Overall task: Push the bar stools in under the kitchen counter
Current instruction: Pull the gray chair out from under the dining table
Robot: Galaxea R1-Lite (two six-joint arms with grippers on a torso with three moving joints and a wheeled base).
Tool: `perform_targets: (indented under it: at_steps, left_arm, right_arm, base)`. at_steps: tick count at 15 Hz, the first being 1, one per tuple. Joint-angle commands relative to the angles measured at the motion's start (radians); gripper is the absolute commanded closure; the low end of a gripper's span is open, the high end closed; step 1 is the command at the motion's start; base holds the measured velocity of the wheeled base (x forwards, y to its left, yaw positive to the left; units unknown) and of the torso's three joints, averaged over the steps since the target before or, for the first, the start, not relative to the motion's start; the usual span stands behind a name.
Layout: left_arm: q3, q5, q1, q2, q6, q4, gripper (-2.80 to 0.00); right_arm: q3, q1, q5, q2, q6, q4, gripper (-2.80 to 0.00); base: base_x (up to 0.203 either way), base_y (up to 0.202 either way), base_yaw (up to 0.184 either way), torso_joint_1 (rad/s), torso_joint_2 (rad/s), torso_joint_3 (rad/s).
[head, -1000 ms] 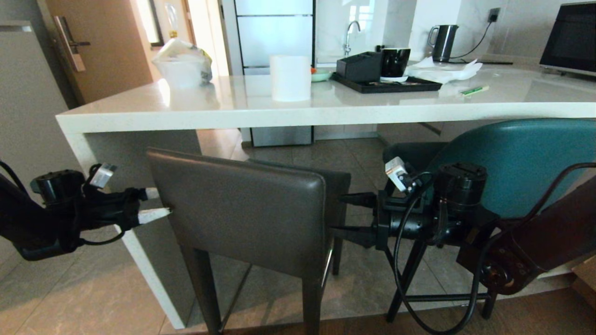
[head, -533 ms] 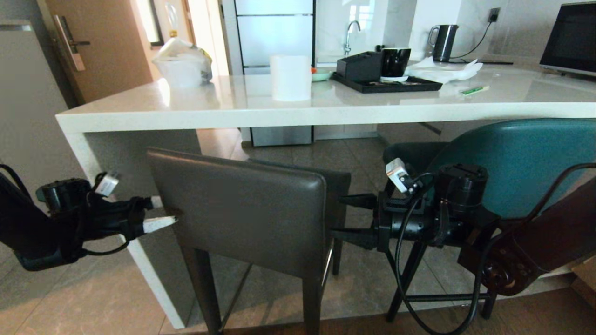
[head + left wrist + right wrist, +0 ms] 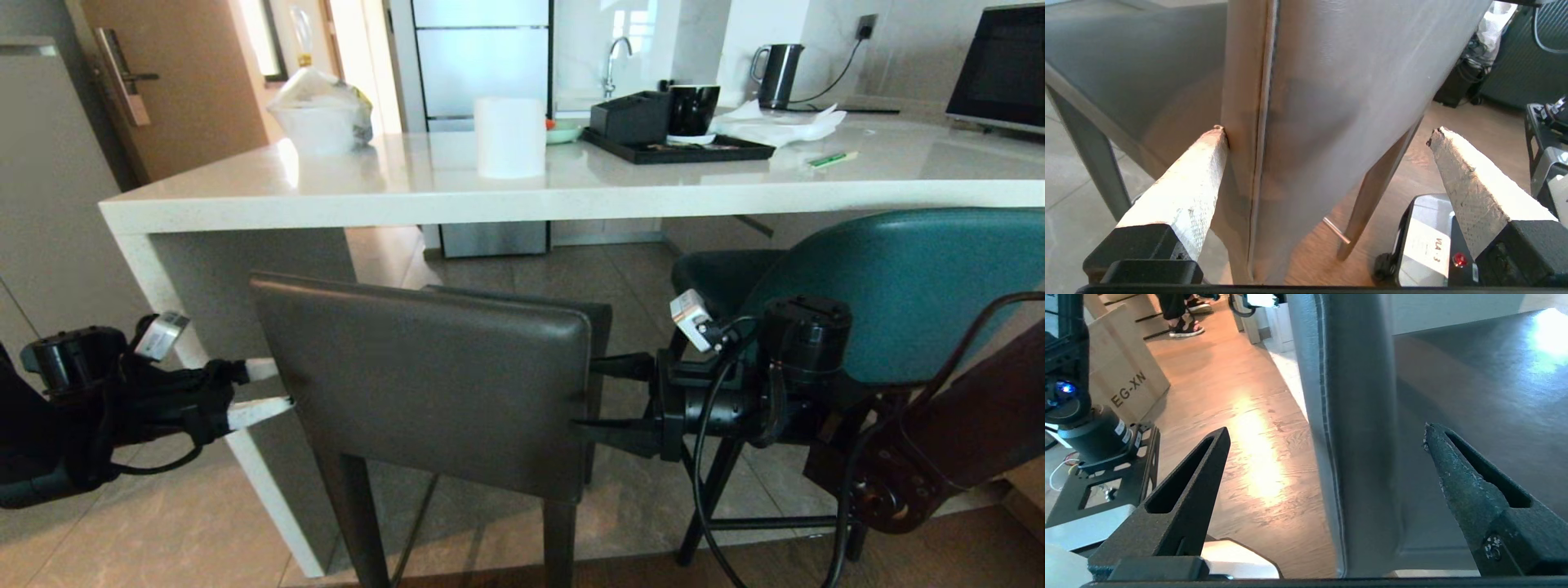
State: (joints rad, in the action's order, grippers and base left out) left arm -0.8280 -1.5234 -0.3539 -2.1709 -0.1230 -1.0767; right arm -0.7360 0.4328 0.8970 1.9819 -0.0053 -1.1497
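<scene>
The grey bar stool (image 3: pixel 424 384) stands with its square back toward me, its seat just under the white kitchen counter (image 3: pixel 571 192). My left gripper (image 3: pixel 265 388) is open and straddles the back's left edge (image 3: pixel 1249 122); one white finger (image 3: pixel 1184 192) touches it, the other stands clear. My right gripper (image 3: pixel 608 396) is open too. Its black fingers (image 3: pixel 1184 490) stand clear on either side of the back's right edge (image 3: pixel 1355 416). The teal bar stool (image 3: pixel 906 286) stands at the right behind my right arm, its seat partly under the counter.
On the counter stand a white roll (image 3: pixel 509 136), a black tray (image 3: pixel 678 147), a kettle (image 3: pixel 777 75) and a bagged container (image 3: pixel 320 110). The counter's white panel leg (image 3: pixel 204 392) is close behind my left gripper. Cardboard boxes (image 3: pixel 1122 371) and a person's feet (image 3: pixel 1184 318) are on the wooden floor behind.
The grey stool's back now sits slightly lower and larger in the head view. My left gripper has drawn back to the left. The right gripper has hardly moved.
</scene>
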Motion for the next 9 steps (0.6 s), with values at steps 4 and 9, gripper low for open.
perform_targets:
  at_steps: [4, 9]
  left_arm:
    - [0.116, -0.007, -0.025, 0.018, -0.034, -0.011, -2.80]
    - [0.205, -0.007, -0.039, 0.075, -0.072, -0.011, -2.80]
  right_arm:
    - [0.019, 0.012, 0.025, 0.003, -0.007, -0.007, -2.80]
    - [0.069, 0.054, 0.026, -0.003, -0.004, -0.087, -2.80]
  base:
    - [0.000, 0.000, 0.000, 0.000, 0.00, 0.000]
    - [0.000, 0.000, 0.000, 0.000, 0.00, 0.000]
